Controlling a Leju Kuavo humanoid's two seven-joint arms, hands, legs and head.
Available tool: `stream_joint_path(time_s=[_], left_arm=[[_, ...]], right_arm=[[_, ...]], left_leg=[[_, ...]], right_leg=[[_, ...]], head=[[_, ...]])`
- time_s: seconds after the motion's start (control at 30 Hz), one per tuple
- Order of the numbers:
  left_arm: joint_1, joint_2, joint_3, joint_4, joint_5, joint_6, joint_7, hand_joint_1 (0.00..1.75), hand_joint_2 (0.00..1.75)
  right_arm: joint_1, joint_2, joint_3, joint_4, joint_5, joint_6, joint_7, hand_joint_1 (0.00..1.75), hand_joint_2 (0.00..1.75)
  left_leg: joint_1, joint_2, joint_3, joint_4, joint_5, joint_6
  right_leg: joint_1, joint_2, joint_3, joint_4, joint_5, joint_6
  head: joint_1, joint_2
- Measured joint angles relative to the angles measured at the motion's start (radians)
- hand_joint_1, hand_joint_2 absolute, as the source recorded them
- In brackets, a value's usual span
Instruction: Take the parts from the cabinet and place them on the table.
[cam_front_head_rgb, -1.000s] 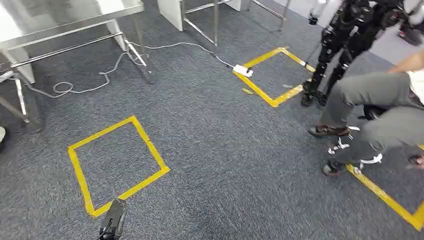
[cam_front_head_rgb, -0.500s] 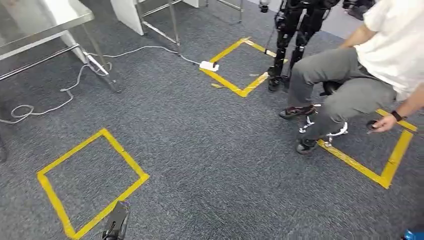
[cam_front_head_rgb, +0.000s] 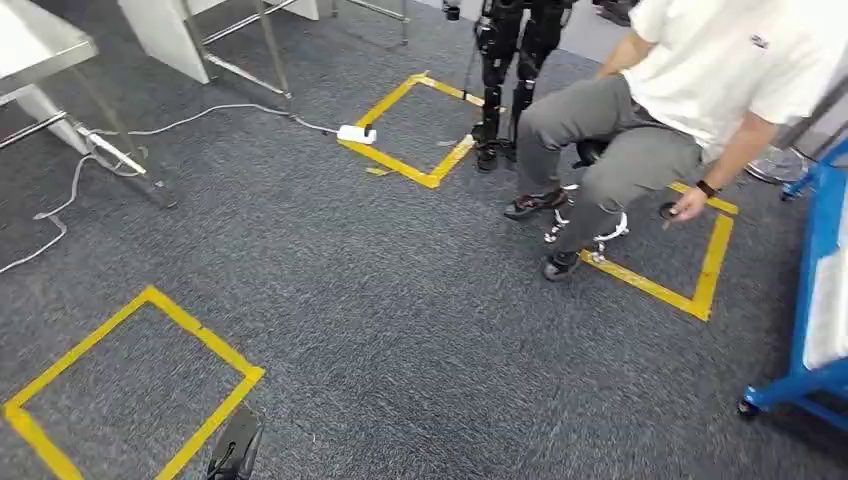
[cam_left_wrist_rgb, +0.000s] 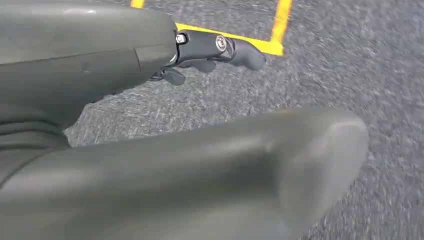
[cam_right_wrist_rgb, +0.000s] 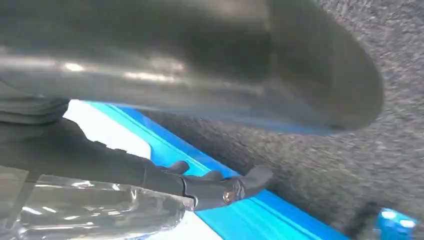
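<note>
My left hand (cam_front_head_rgb: 235, 450) hangs low over the grey carpet at the bottom of the head view. In the left wrist view its thumb and dark fingers (cam_left_wrist_rgb: 220, 47) are spread with nothing between them. My right hand (cam_right_wrist_rgb: 210, 187) has its dark fingers stretched out, with an empty gap between them and the thumb. The hand's clear plastic shell (cam_right_wrist_rgb: 95, 212) shows along those fingers, beside the blue cabinet frame (cam_right_wrist_rgb: 235, 217). The blue cabinet (cam_front_head_rgb: 815, 290) stands at the right edge of the head view. A corner of the steel table (cam_front_head_rgb: 40, 45) is at the far left.
A person (cam_front_head_rgb: 660, 110) sits on a stool ahead to the right, inside a yellow tape square (cam_front_head_rgb: 700, 290). Another robot's dark legs (cam_front_head_rgb: 505, 70) stand by a farther tape square. A cable and a white power strip (cam_front_head_rgb: 356, 133) lie on the floor. A tape square (cam_front_head_rgb: 190, 335) lies near my left hand.
The camera has turned to the right: the table, tape squares and seated person slid left, and the blue cabinet came into view. My left hand kept its pose.
</note>
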Motion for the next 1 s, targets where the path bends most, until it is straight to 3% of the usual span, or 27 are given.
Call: stream_joint_path(time_s=[0.03,0.07,0.1,0.13,0.17,0.2,0.23,0.3,0.33,0.37,0.4,0.43,0.47,0.5,0.53,0.57,0.63,0.67,0.7,0.73,0.83,0.87,0.9,0.93,1.0], left_arm=[[0.0,0.0,-0.003,0.0,0.0,0.0,0.0,0.0,0.0],[0.0,0.0,-0.005,0.0,0.0,0.0,0.0,0.0,0.0],[0.0,0.0,-0.007,0.0,0.0,0.0,0.0,0.0,0.0],[-0.001,-0.001,-0.01,0.0,0.0,0.0,0.0,0.0,0.0],[-0.001,-0.001,-0.012,0.0,0.0,0.001,0.0,0.0,0.0],[-0.001,-0.001,-0.012,0.0,0.0,0.002,0.0,0.0,0.0],[-0.003,-0.001,-0.013,0.0,0.0,0.002,0.0,0.0,0.0],[-0.007,-0.003,-0.013,0.0,0.0,0.002,0.0,0.0,0.0],[-0.01,-0.004,-0.013,0.0,0.0,0.002,0.0,0.0,0.0],[-0.011,-0.003,-0.013,0.0,0.0,0.005,-0.004,0.0,0.0],[-0.011,-0.003,-0.013,0.0,0.001,0.01,-0.009,0.0,0.0],[-0.009,-0.003,-0.013,0.0,0.002,0.014,-0.013,0.0,0.0],[-0.006,-0.003,-0.013,0.0,0.004,0.016,-0.015,0.0,0.0],[-0.003,-0.003,-0.013,0.0,0.008,0.018,-0.018,0.0,0.0],[-0.002,-0.003,-0.013,0.0,0.013,0.018,-0.02,0.0,0.0],[-0.001,-0.003,-0.012,0.0,0.015,0.019,-0.021,0.0,0.0],[-0.002,-0.002,-0.012,0.0,0.021,0.019,-0.023,0.0,0.0],[-0.002,-0.001,-0.012,0.0,0.021,0.019,-0.023,0.0,0.0],[-0.002,0.001,-0.012,0.0,0.021,0.019,-0.023,0.0,0.0],[-0.002,0.001,-0.012,0.0,0.021,0.019,-0.021,0.0,0.0],[-0.005,0.001,-0.011,0.0,0.021,0.018,-0.02,0.0,0.0],[-0.007,0.0,-0.011,0.0,0.021,0.018,-0.02,0.0,0.0],[-0.007,0.0,-0.011,0.0,0.021,0.018,-0.02,0.0,0.0],[-0.006,0.0,-0.011,0.0,0.021,0.018,-0.02,0.0,0.0],[-0.005,0.0,-0.01,0.0,0.021,0.018,-0.019,0.0,0.0]], right_arm=[[0.003,0.0,0.0,0.0,0.0,0.0,0.001,0.0,0.0],[0.006,0.0,-0.001,0.0,0.0,0.0,0.002,0.0,0.0],[0.007,0.0,-0.001,0.0,0.0,0.0,0.002,0.0,0.0],[0.006,-0.001,-0.001,0.0,0.0,-0.002,0.003,0.0,0.0],[0.004,-0.001,-0.001,0.0,0.001,-0.003,0.005,0.0,0.0],[-0.002,0.0,-0.001,0.0,0.001,-0.003,0.007,0.0,0.0],[-0.002,0.001,-0.001,0.0,0.001,-0.004,0.008,0.0,0.0],[0.004,0.001,-0.001,0.0,0.002,-0.004,0.01,0.0,0.0],[0.003,0.0,-0.001,0.0,0.002,-0.004,0.01,0.0,0.0],[0.004,0.001,-0.001,0.0,0.002,-0.005,0.01,0.0,0.0],[0.002,0.001,-0.001,0.0,0.003,-0.005,0.011,0.0,0.0],[0.0,0.001,-0.001,0.0,0.003,-0.005,0.012,0.0,0.0],[-0.001,0.001,-0.001,0.0,0.007,-0.004,0.012,0.0,0.0],[-0.001,0.001,-0.001,0.0,0.01,-0.003,0.012,0.0,0.0],[0.0,0.001,0.0,0.0,0.013,-0.002,0.011,0.0,0.0],[0.001,0.0,-0.001,0.0,0.015,0.002,0.009,0.0,0.0],[0.001,0.0,0.0,0.0,0.016,0.005,0.009,0.0,0.0],[-0.001,0.001,0.0,0.0,0.017,0.005,0.009,0.0,0.0],[-0.003,0.002,0.0,0.0,0.017,0.006,0.009,0.0,0.0],[-0.007,0.002,0.0,0.0,0.017,0.006,0.009,0.0,0.0],[0.001,0.003,0.0,0.0,0.017,0.006,0.009,0.0,0.0],[0.001,0.004,0.0,0.0,0.017,0.005,0.009,0.0,0.0],[0.0,0.005,0.0,0.0,0.017,0.005,0.009,0.0,0.0],[-0.004,0.006,0.0,0.0,0.017,0.005,0.009,0.0,0.0],[-0.008,0.006,0.0,0.0,0.018,0.006,0.008,0.0,0.0]], left_leg=[[0.0,0.014,0.0,0.0,0.0,0.0],[0.0,0.027,0.0,0.0,-0.001,-0.002],[0.0,0.04,0.002,0.0,-0.002,-0.004],[0.001,0.051,0.004,0.001,-0.005,-0.008],[-0.001,0.061,0.009,0.001,-0.008,-0.013],[-0.01,0.072,0.01,0.003,-0.015,-0.024],[-0.01,0.079,0.013,0.003,-0.014,-0.028],[-0.009,0.096,0.018,0.0,-0.016,-0.035],[-0.008,0.107,0.02,0.0,-0.02,-0.043],[0.001,0.065,0.015,0.018,-0.037,-0.05],[0.003,0.019,-0.004,0.067,-0.074,-0.05],[0.004,-0.009,-0.037,0.141,-0.119,-0.051],[0.005,-0.022,-0.078,0.229,-0.161,-0.052],[0.005,-0.027,-0.112,0.296,-0.184,-0.053],[0.006,-0.028,-0.13,0.326,-0.183,-0.054],[0.008,-0.028,-0.123,0.304,-0.156,-0.053],[0.012,-0.037,-0.053,0.153,-0.058,-0.05],[0.018,-0.066,-0.015,0.072,-0.02,-0.048],[0.019,-0.12,-0.003,0.037,-0.03,-0.048],[0.016,-0.11,-0.008,0.035,-0.03,-0.047],[0.003,-0.08,-0.009,0.028,-0.018,-0.025],[0.012,-0.063,-0.007,0.017,-0.006,-0.012],[0.007,-0.058,-0.007,0.015,-0.004,-0.007],[0.005,-0.041,-0.008,0.015,-0.004,-0.001],[-0.001,-0.011,-0.012,0.016,-0.004,-0.001]], right_leg=[[-0.003,-0.002,-0.007,0.024,-0.002,0.008],[-0.005,-0.005,0.013,-0.007,0.012,0.017],[-0.008,-0.013,0.065,-0.094,0.044,0.029],[-0.012,-0.035,0.12,-0.193,0.074,0.038],[-0.013,-0.083,0.175,-0.284,0.095,0.04],[0.002,-0.102,0.188,-0.304,0.098,0.032],[0.005,-0.084,0.182,-0.304,0.102,0.023],[0.01,-0.066,0.177,-0.301,0.1,0.017],[0.003,-0.052,0.179,-0.308,0.104,0.008],[-0.018,-0.04,0.183,-0.311,0.108,0.001],[-0.016,-0.031,0.181,-0.311,0.111,-0.011],[-0.014,-0.022,0.179,-0.311,0.112,-0.02],[-0.011,-0.009,0.177,-0.311,0.114,-0.024],[-0.008,0.004,0.175,-0.31,0.115,-0.024],[-0.007,0.017,0.174,-0.31,0.115,-0.024],[-0.006,0.032,0.174,-0.309,0.117,-0.025],[-0.007,0.062,0.175,-0.305,0.118,-0.023],[-0.008,0.075,0.174,-0.3,0.118,-0.023],[0.001,0.085,0.166,-0.29,0.118,-0.017],[-0.001,0.096,0.156,-0.288,0.121,-0.007],[-0.002,0.125,0.14,-0.301,0.137,0.021],[-0.002,0.096,0.131,-0.284,0.132,0.021],[0.0,0.042,0.115,-0.255,0.114,0.019],[0.0,0.013,0.088,-0.199,0.081,0.014],[-0.003,-0.002,0.014,-0.043,0.016,0.011]], head=[[-0.001,0.0],[0.001,0.0],[0.004,0.0],[0.003,0.0],[0.005,0.0],[0.006,0.0],[0.0,0.0],[-0.002,0.0],[-0.001,0.0],[-0.005,0.0],[-0.011,0.0],[-0.014,0.0],[-0.015,0.0],[-0.014,0.0],[-0.015,0.0],[-0.014,0.0],[-0.015,0.0],[-0.015,0.0],[-0.015,0.0],[-0.013,0.0],[-0.015,0.0],[-0.014,0.0],[-0.014,0.0],[-0.006,0.0],[-0.007,0.0]])
